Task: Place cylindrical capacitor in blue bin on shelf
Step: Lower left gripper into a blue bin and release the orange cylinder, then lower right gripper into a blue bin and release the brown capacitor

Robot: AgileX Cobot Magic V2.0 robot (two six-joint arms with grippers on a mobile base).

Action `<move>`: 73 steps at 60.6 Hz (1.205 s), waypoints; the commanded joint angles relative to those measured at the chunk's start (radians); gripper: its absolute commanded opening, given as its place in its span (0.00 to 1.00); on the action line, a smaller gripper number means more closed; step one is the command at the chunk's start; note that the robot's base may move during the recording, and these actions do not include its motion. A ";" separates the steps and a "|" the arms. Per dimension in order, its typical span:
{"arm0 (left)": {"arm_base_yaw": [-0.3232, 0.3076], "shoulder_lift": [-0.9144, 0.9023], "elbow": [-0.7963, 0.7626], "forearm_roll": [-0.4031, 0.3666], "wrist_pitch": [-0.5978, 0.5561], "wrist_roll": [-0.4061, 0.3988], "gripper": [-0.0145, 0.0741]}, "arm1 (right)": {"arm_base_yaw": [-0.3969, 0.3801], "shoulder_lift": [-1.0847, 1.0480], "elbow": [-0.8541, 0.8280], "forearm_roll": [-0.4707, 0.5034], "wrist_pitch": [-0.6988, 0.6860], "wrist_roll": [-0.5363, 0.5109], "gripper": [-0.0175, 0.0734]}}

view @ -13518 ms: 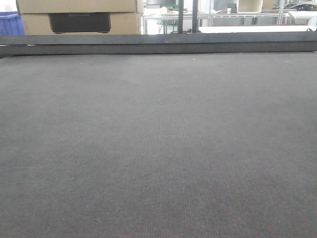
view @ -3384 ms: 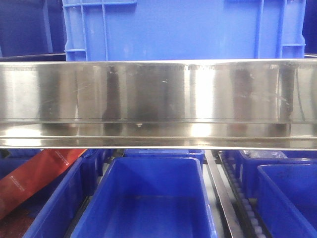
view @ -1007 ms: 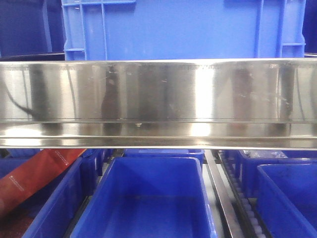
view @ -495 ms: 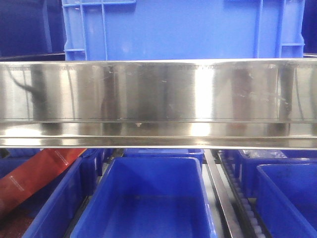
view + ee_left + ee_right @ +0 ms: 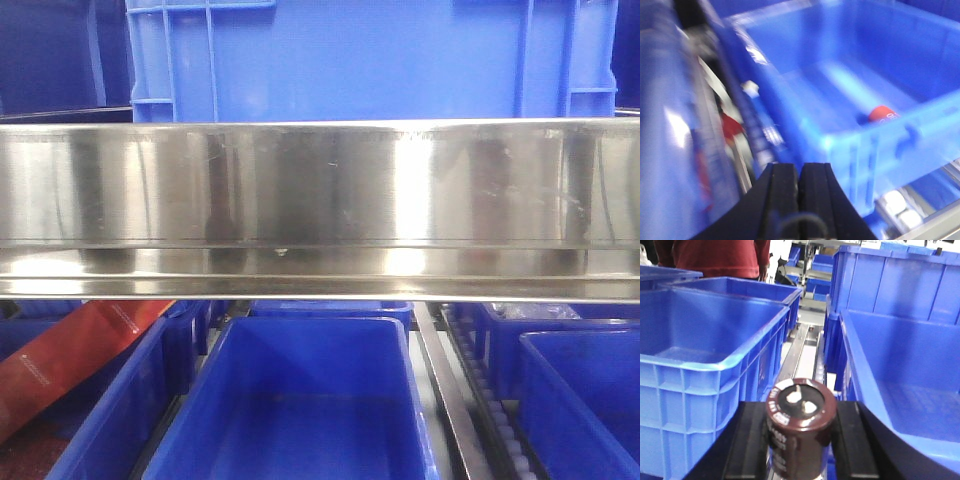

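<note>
In the right wrist view my right gripper point(image 5: 799, 437) is shut on the cylindrical capacitor point(image 5: 799, 427), a dark brown cylinder with pale print and two metal terminals on its end. It hangs over the roller track between a blue bin point(image 5: 705, 335) on the left and a blue bin point(image 5: 905, 375) on the right. My left gripper point(image 5: 799, 180) is shut and empty, in front of a blurred blue bin point(image 5: 850, 90) that holds a small red object point(image 5: 882, 113). In the front view the steel shelf rail point(image 5: 320, 210) crosses the frame, with an empty blue bin point(image 5: 300, 400) below it.
A large blue crate point(image 5: 370, 60) stands on the upper tier. More blue bins point(image 5: 580, 400) and a roller track point(image 5: 455, 400) lie on the lower tier. A red strip point(image 5: 70, 355) lies at lower left. In the right wrist view a person in red point(image 5: 715, 255) stands behind the bins.
The dark reflection of an arm at the left of the steel rail has faded away. The bins and the rail have not moved.
</note>
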 commanded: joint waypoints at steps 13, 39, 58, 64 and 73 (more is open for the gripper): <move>0.023 -0.267 0.220 -0.006 -0.076 -0.070 0.04 | 0.058 0.174 -0.173 -0.006 -0.006 0.000 0.01; 0.026 -0.286 0.242 -0.012 -0.035 -0.093 0.04 | 0.288 0.708 -0.722 -0.010 0.209 -0.002 0.01; 0.026 -0.286 0.242 -0.016 -0.035 -0.093 0.04 | 0.299 1.113 -1.099 0.066 0.445 -0.002 0.01; 0.026 -0.286 0.242 -0.016 -0.035 -0.093 0.04 | 0.299 1.201 -1.152 0.106 0.471 -0.002 0.01; 0.026 -0.286 0.242 -0.016 -0.035 -0.093 0.04 | 0.299 1.286 -1.170 0.130 0.490 -0.002 0.01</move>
